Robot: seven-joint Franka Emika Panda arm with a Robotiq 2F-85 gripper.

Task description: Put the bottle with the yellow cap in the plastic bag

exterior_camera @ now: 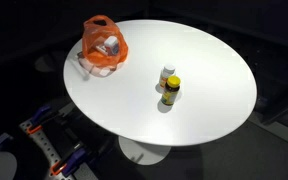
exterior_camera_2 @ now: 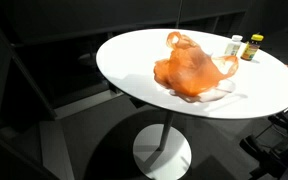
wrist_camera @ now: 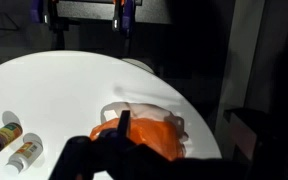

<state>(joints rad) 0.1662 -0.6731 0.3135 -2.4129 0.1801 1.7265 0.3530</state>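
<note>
The fingers (wrist_camera: 124, 125) look black and blurred, with blocky dark outlines.

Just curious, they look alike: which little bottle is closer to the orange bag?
The white-capped bottle; the yellow-capped bottle beside it stands farther from the bag.

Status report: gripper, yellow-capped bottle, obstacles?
Gripper too dark in wrist view, state unclear. Small amber yellow-capped bottle upright on round white table, outside crinkly orange plastic bag. White-capped bottle close beside it.
</note>
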